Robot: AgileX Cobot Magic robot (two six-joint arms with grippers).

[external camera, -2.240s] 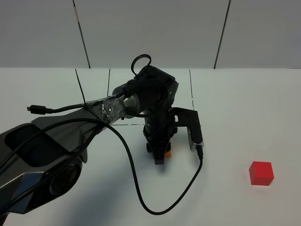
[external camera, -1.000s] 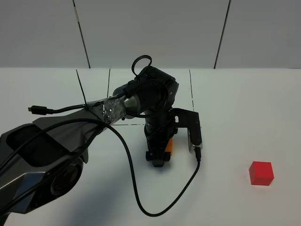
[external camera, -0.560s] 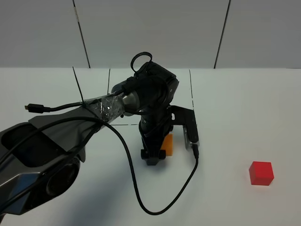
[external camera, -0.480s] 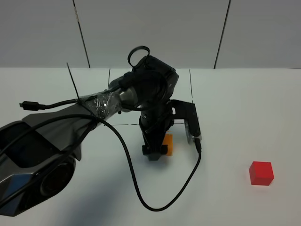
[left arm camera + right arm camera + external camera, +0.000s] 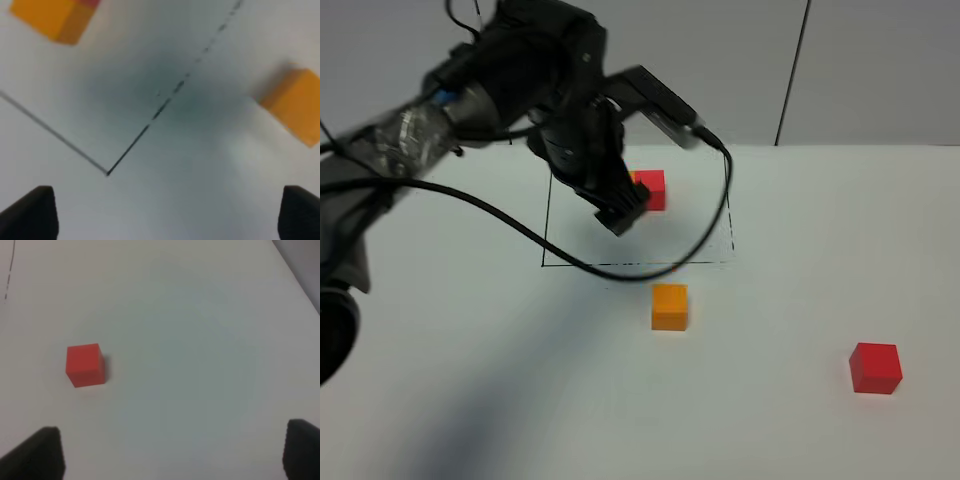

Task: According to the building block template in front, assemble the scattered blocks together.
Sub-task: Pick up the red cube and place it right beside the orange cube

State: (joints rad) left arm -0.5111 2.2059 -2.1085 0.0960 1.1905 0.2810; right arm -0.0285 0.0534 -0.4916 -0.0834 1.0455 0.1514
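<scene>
The loose orange cube [image 5: 669, 306] sits alone on the white table just in front of the drawn black rectangle [image 5: 546, 262]. Far to its right near the front lies the loose red cube [image 5: 876, 367]. The template's red cube [image 5: 651, 189] stands inside the rectangle, its orange half [image 5: 633, 178] mostly hidden behind my left gripper [image 5: 620, 212]. That gripper hangs raised above the rectangle, open and empty. The left wrist view shows its open gripper [image 5: 165, 215], the loose orange cube [image 5: 295, 105] and the template [image 5: 52, 15]. My right gripper [image 5: 169, 452] is open above the table, short of the red cube [image 5: 85, 365].
A black cable [image 5: 710, 215] loops from the left arm over the rectangle's right side. A grey panelled wall [image 5: 840, 70] runs behind the table. The rectangle's corner [image 5: 107, 173] shows in the left wrist view.
My left gripper has let go of the orange cube and risen up and back toward the template. The orange cube stays on the table, and the template has come into sight.
</scene>
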